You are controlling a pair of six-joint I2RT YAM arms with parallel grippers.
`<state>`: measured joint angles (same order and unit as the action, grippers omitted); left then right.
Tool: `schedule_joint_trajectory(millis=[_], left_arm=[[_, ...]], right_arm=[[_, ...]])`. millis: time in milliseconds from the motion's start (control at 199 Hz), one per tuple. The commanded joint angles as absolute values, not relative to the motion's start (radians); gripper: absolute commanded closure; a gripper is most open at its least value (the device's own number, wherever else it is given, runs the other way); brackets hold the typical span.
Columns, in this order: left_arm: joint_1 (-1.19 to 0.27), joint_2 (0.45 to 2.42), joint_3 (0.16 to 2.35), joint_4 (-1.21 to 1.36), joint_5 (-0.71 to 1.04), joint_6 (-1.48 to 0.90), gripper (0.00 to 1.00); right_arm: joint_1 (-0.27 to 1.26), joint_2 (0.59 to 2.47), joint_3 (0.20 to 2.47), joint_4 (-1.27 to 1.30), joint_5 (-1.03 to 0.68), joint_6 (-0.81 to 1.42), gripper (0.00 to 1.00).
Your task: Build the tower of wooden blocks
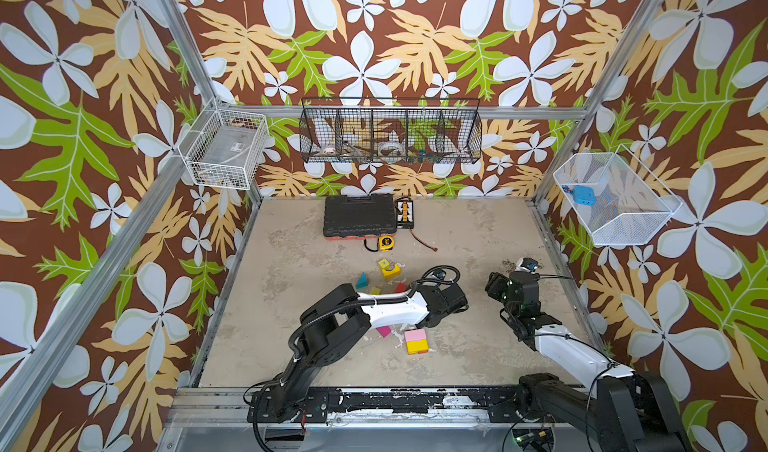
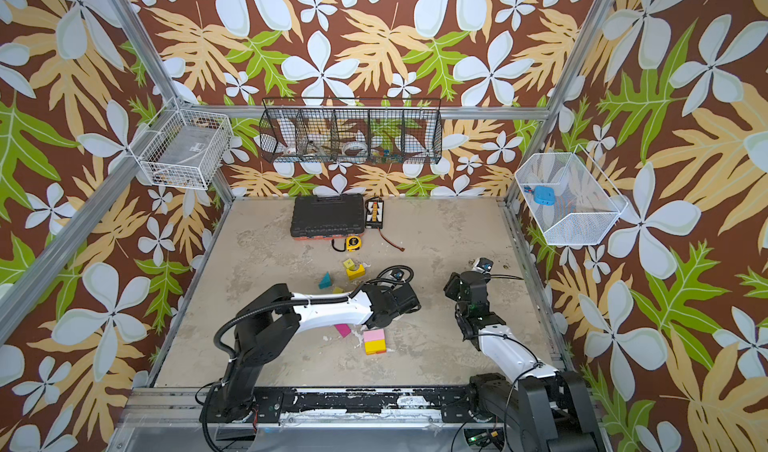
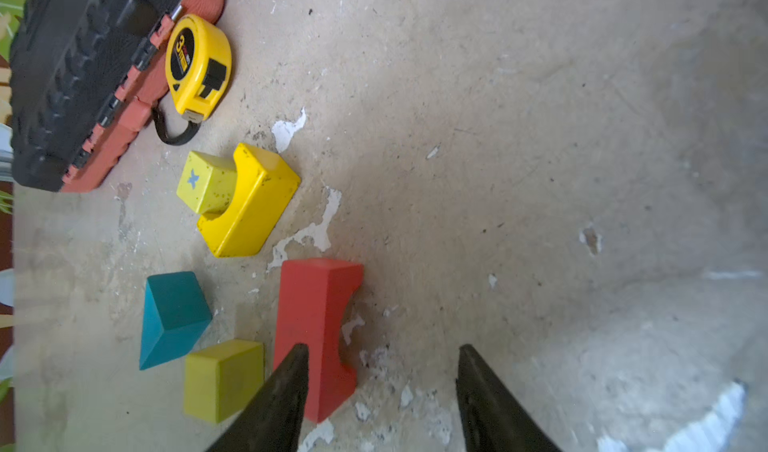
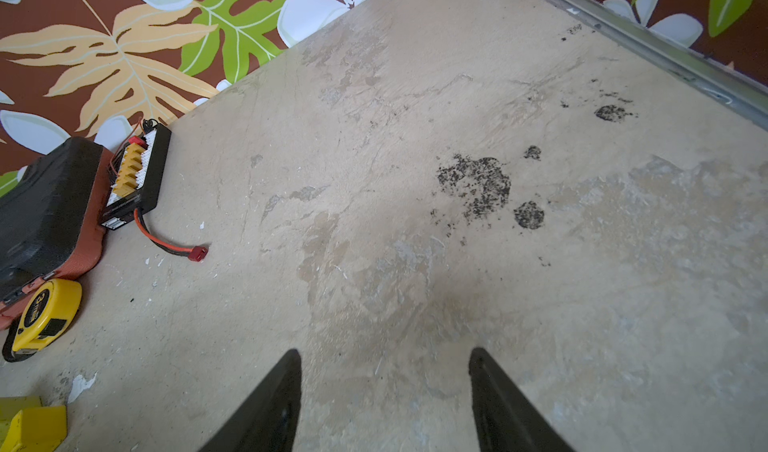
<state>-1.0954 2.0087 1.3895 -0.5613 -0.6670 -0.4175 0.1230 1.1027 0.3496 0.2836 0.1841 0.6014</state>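
My left gripper [image 3: 383, 347] hung open, empty, one finger across the red arch [image 3: 316, 304]; the right gripper [image 4: 385, 350] gaped, empty too. The tower [image 1: 416, 341] — only pink on yellow — stood well apart from the tape measure [image 3: 198, 65]; most other wood blocks [image 3: 245, 204] lay near it.

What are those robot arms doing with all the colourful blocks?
They are building a block tower. So far the tower is just a pink block on a yellow one, near the front of the table. The left claw hangs open by the red arch, holding nothing. The teal wedge and yellow arch lie loose nearby. The right claw hovers open over bare table.
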Motion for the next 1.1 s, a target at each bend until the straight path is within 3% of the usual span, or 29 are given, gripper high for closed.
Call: schedule_joint_trajectory(millis=[0,341,1099], left_arm=[[-1.075,1.909,1.274,-0.425,-0.568,-0.442,0.43],[-0.968,1.617,0.876,-0.066,-0.387,-0.451,0.43],[-0.939,1.776,0.947,-0.066,-0.399,-0.429,0.41]], right_arm=[[0.124,1.098,0.347,0.299,0.192,0.608,0.36],[0.124,1.1,0.347,0.306,0.19,0.608,0.36],[0.124,1.114,0.351,0.308,0.186,0.605,0.36]])
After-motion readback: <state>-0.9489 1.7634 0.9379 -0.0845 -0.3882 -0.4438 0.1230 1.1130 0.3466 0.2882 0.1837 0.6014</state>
